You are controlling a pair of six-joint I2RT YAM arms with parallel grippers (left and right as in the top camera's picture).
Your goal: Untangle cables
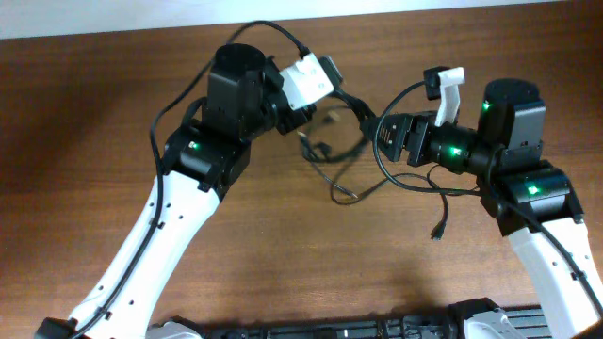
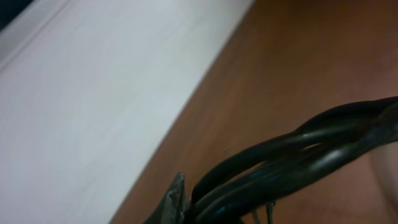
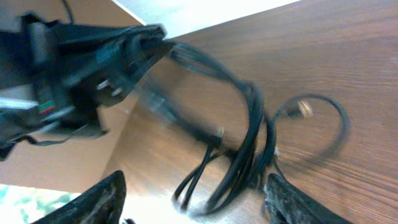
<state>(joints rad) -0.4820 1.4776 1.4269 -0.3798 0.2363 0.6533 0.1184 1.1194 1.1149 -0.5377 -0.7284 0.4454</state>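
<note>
Looks like a robotics lab: a left arm (image 1: 174,221) and right arm (image 1: 551,259), white-shelled with green status lights, stand at a wood-grain desk (image 1: 283,273) edged by a plain white surface (image 2: 81,93).

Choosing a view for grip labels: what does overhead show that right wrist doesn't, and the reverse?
Overhead only: both arms whole, left arm and right arm, plus a cable end lying off near the right arm.
Right wrist only: the right gripper with its jaws apart, gripping nothing, and a small plug on a loop.
Both: the left gripper shut on the cables, over the wooden table.
</note>
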